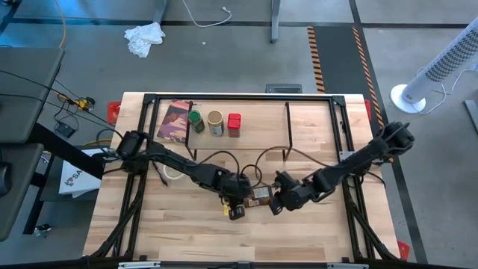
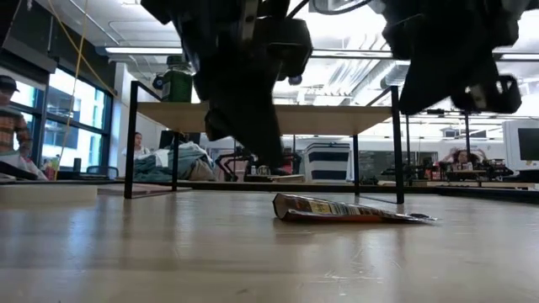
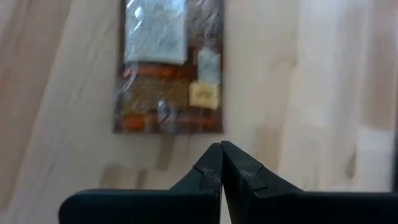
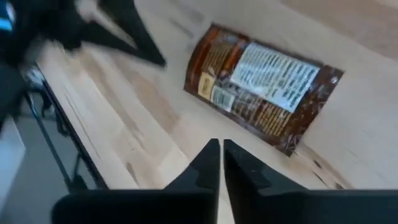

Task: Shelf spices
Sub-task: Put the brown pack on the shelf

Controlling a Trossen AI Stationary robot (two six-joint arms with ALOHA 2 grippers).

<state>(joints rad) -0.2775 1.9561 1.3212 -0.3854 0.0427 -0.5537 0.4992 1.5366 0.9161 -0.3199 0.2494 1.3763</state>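
The flat orange-brown packet [image 1: 260, 196] is lying on the bare table [image 1: 187, 239], out in front of the shelf [image 1: 261, 123] and between the two hands. It is looking light, thin and floppy, with a glossy film skin that is likely slippery; judging from the low view, one end is sitting a little fatter off the wood while the other is tapering to a flat sealed edge, so the thicker end or a long side edge is probably offering the best hold, with one finger needing to slide under it. The left hand [image 1: 237, 210] is hovering just beside the packet with its fingers pressed together and gripping nothing; the right hand [image 1: 277, 204] is hanging near the packet's other side, likewise closed and empty. On the shelf's top board the green-lidded jar [image 1: 196, 121], the tan-lidded round jar [image 1: 215, 122] and the red square tin [image 1: 234, 125] are standing upright in a row, lids on, contents hidden. A larger maroon packet [image 1: 174, 122] is lying beside them.
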